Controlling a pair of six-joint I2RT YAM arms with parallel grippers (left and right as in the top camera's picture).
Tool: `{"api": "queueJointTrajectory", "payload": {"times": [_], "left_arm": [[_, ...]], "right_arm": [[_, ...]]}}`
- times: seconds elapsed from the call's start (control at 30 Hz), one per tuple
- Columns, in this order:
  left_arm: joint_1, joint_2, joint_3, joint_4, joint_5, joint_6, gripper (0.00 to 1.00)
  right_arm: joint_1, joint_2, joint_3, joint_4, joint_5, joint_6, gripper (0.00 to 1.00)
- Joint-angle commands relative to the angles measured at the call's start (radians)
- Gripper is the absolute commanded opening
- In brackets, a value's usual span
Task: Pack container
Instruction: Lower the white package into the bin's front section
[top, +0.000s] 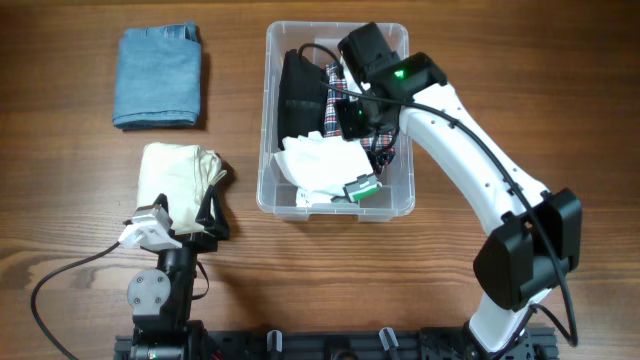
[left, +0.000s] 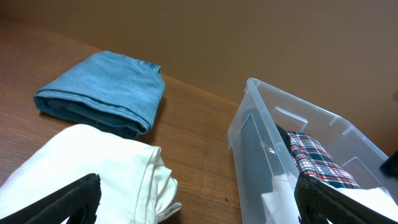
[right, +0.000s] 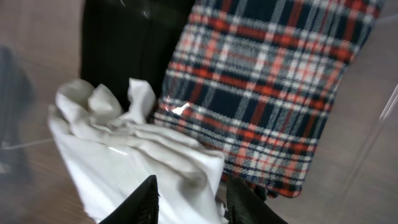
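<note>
Right wrist view put your right gripper (right: 189, 194) over the container's contents, near rim height. Its two dark fingers (right: 147, 200) stood either side of a crumpled white cloth (right: 124, 143). Whether they pinched that cloth or merely straddled it, you could not tell. Just beyond the white cloth lay a plaid cloth (right: 267, 93) in navy, red and white, and beside that a black garment (right: 124, 50) along the container's left wall.

The container itself was a clear, colourless bin, rectangular with rounded corners and a rolled rim. Small moulded notches showed inside its walls. It sat on the wooden table (top: 330, 290) right of centre, toward the far edge, with its long side running away from you.

Your left gripper (left: 205, 202) stood wide open, holding nothing, over a folded cream shirt (left: 87, 168) to the left of the container. Beyond the shirt, apart from it, lay folded denim (left: 102, 87), also outside the bin.
</note>
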Motion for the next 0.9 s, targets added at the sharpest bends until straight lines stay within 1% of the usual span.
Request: {"api": "queueJointTrajectory", "payload": {"times": [0.0,0.1,0.23,0.3,0.43,0.53,0.7,0.8,0.87], "left_arm": [[0.006,-0.002,-0.006,-0.003,0.011,0.020,1.00],[0.006,-0.002,-0.006,-0.003,0.011,0.020,1.00],[0.006,-0.002,-0.006,-0.003,0.011,0.020,1.00],[0.006,-0.002,-0.006,-0.003,0.011,0.020,1.00],[0.006,-0.002,-0.006,-0.003,0.011,0.020,1.00],[0.006,-0.002,-0.006,-0.003,0.011,0.020,1.00],[0.006,-0.002,-0.006,-0.003,0.011,0.020,1.00],[0.006,-0.002,-0.006,-0.003,0.011,0.020,1.00],[0.006,-0.002,-0.006,-0.003,0.011,0.020,1.00]], "right_arm": [[0.001,0.024,-0.069,0.037,-0.016,0.002,0.30],[0.001,0.024,-0.129,0.075,-0.017,0.003,0.25],[0.003,0.024,-0.210,0.110,-0.043,0.008,0.24],[0.003,0.024,-0.241,0.111,-0.043,0.034,0.24],[0.003,0.024,-0.253,0.095,-0.042,0.085,0.24],[0.003,0.024,-0.253,0.105,-0.042,0.084,0.23],[0.003,0.016,-0.184,0.099,-0.042,0.092,0.25],[0.003,-0.016,-0.100,0.078,-0.039,0.111,0.29],[0.003,-0.037,-0.034,0.061,-0.042,0.111,0.33]]}}
